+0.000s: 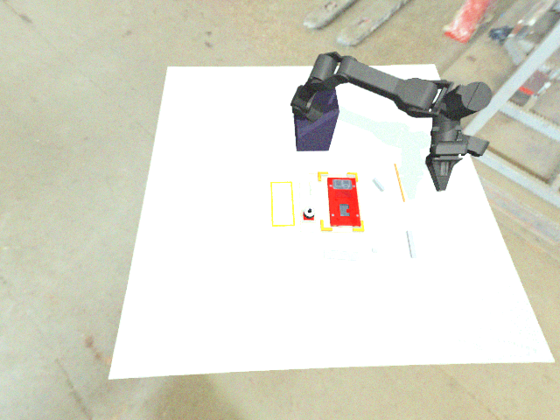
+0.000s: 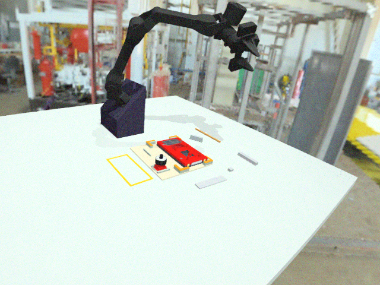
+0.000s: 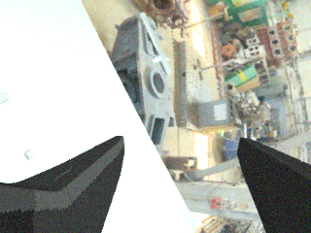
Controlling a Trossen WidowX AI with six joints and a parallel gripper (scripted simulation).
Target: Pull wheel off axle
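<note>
The small black wheel with a white top (image 1: 309, 213) (image 2: 160, 160) sits around the upright axle (image 2: 160, 155), whose black tip shows above it. Under it is a red block (image 2: 160, 168) on the pale board (image 2: 143, 158). The marked area, a yellow rectangle outline (image 1: 271, 203) (image 2: 119, 172), lies on the table beside the board, with nothing inside it. My gripper (image 2: 255, 63) (image 3: 182, 145) is open and empty, high above the table's far right side, well away from the wheel. The wheel and marked area are out of the wrist view.
A red rectangular case (image 1: 343, 194) (image 2: 179, 150) lies on the board between orange corner pieces, beside the wheel. An orange rod (image 1: 399, 182) (image 2: 207, 135), a long grey bar (image 1: 410, 244) (image 2: 247, 158), a flat pale strip (image 2: 211, 181) and small grey blocks lie around the board.
</note>
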